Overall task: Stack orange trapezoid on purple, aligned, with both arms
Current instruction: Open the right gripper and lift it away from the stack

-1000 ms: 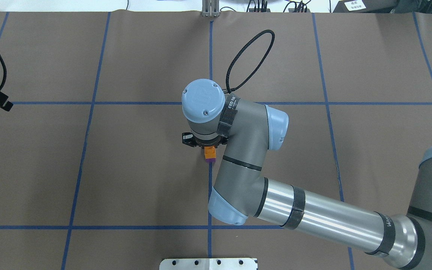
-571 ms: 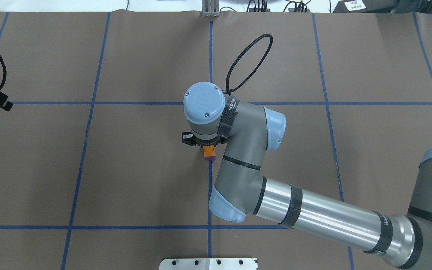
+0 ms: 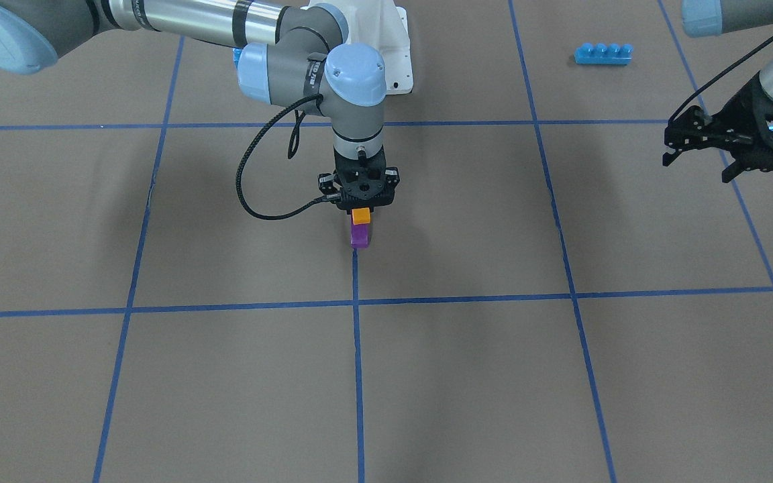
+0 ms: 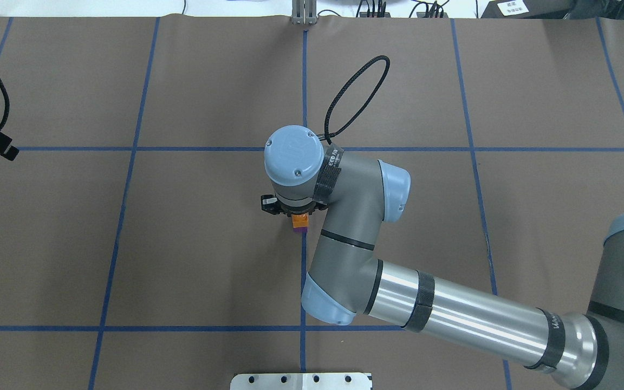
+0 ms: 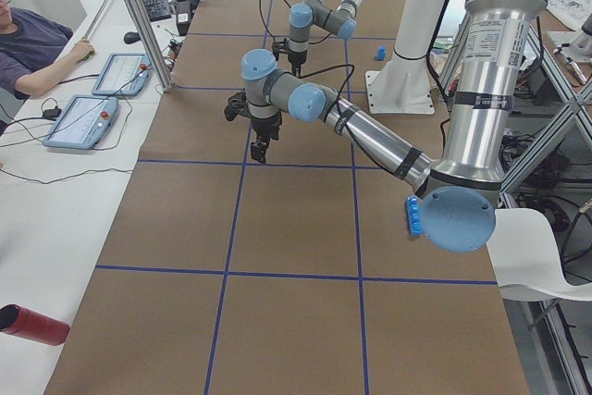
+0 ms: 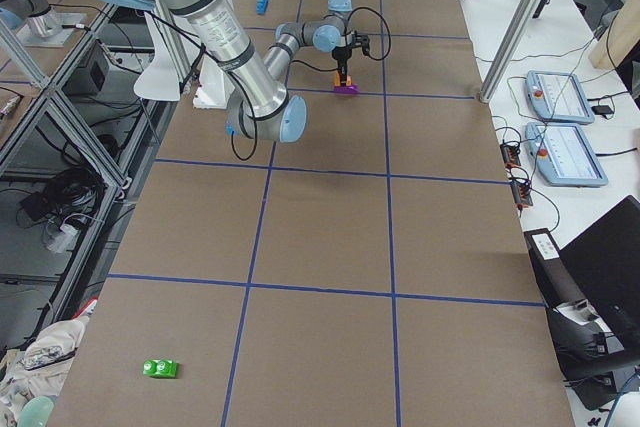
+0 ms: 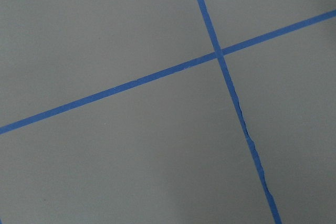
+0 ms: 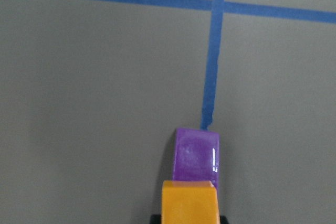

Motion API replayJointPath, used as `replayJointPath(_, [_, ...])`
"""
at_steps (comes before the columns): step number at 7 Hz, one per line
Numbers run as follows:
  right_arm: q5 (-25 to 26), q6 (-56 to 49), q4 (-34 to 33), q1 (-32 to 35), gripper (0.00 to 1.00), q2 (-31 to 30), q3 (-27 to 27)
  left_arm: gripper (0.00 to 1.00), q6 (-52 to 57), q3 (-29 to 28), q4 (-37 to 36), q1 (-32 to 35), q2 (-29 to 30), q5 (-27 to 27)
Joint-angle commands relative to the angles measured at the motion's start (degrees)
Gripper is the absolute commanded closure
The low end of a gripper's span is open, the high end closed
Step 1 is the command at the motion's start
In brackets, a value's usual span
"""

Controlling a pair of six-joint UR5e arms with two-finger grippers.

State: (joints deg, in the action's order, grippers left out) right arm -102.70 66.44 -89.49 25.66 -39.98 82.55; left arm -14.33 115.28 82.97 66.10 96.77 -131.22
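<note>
Brown paper table [image 4: 182, 244], orange [image 3: 360, 216] being let go right over purple [image 3: 359, 236].
Well to the left of purple, the left gripper [image 3: 695, 164] hangs above the paper, jaws seemingly apart and empty. Directly above purple, the right gripper [image 3: 360, 212] points straight down, opening around orange, which sits on or barely over purple; I cannot tell whether it is seated. Orange looks light, stiff and glossy, so likely slippery: best pinched on its flat parallel sides, clear of slope and stud.
</note>
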Motion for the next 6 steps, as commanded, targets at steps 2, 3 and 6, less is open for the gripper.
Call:
replayJointPath(2, [-0.48, 0.18, -0.6, 1.4, 0.0, 0.51, 0.86, 0.0, 0.0, 0.03, 0.0, 0.0, 0.0, 0.0])
replayJointPath(3, [-1.18, 0.0, -0.69, 3.32, 0.0, 0.52, 1.12, 0.0, 0.0, 0.12, 0.0, 0.0, 0.0, 0.0])
replayJointPath(6, [-6.35, -11.18, -19.51, 12.45, 0.0, -0.27, 14.08, 0.0, 0.7, 0.21, 0.17, 0.61, -1.48, 0.61])
